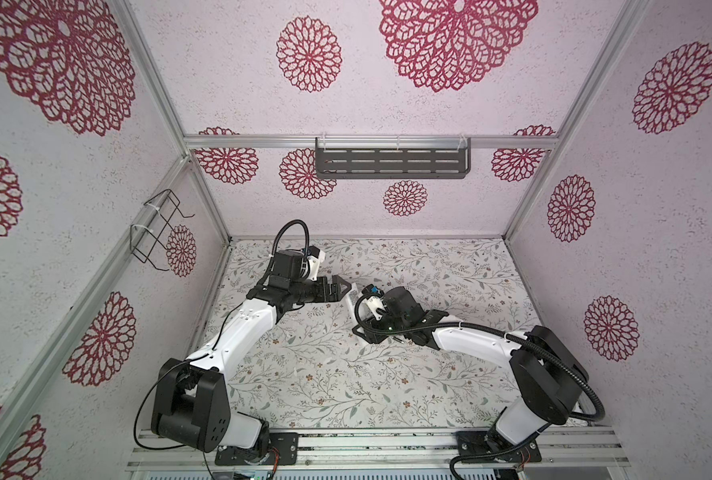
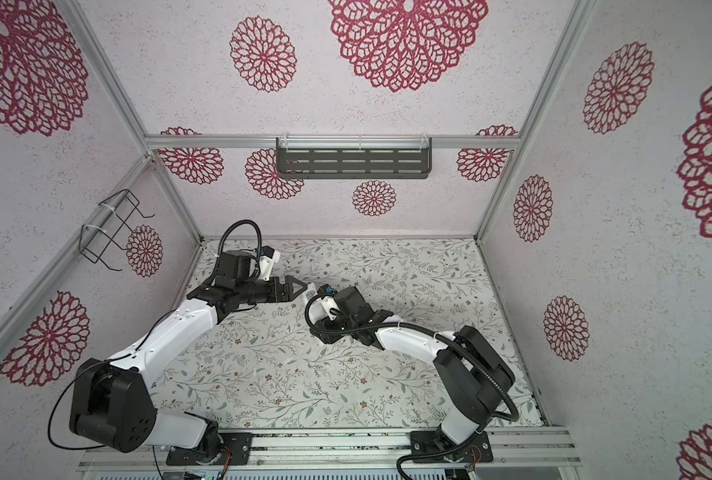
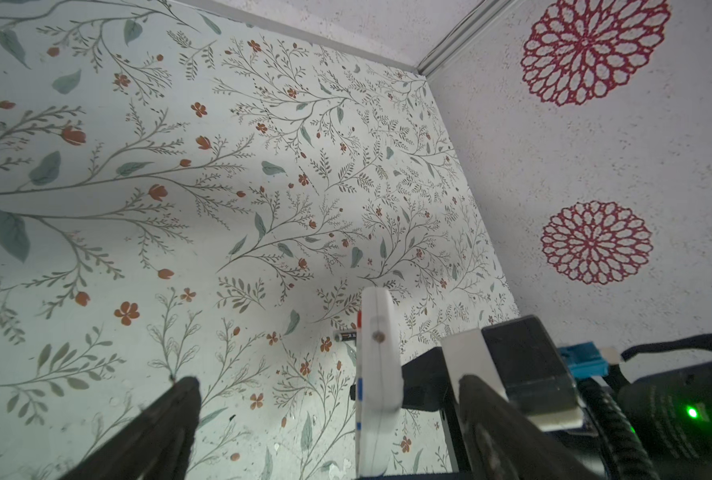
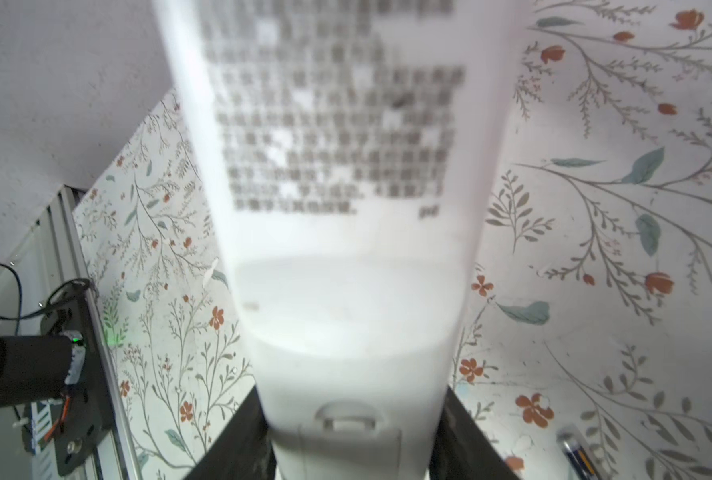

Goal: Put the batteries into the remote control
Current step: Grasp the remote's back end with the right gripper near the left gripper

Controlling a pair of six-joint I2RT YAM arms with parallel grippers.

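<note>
Floral-paper worktop (image 1: 429, 374), matte, set inside textured pale walls (image 1: 657, 270) with red rosettes. Aluminium frame (image 1: 262, 141), black slotted shelf (image 1: 391, 164) at 12, wire rack (image 1: 158, 232) at 9.

Remote (image 1: 351, 300) is held above near worktop centre, slightly toward 11. It is a long slim white plastic slab with rounded ends, turned on its edge. Long axis runs about 5 to 11 in both top views, free end toward 11, just beside the left claw (image 1: 339, 286) tip.

Right wrist view: plain back faces the camera, with a blurred grey print block (image 4: 333, 124) and a moulded cover latch (image 4: 348, 415) at the gripped end. Left wrist view: edge-on, red and blue buttons on one face.

Right claw (image 4: 356, 449) clamps the remote's latch end across its width, black fingers (image 4: 237, 440) pressed to both sides. Left claw is spread wide, holds nothing, points to 3, apart from the remote.

One battery (image 3: 346, 336), a small dark cylinder with a metal end, lies flat on the worktop, partly hidden behind the remote. The remote does not touch the worktop.
</note>
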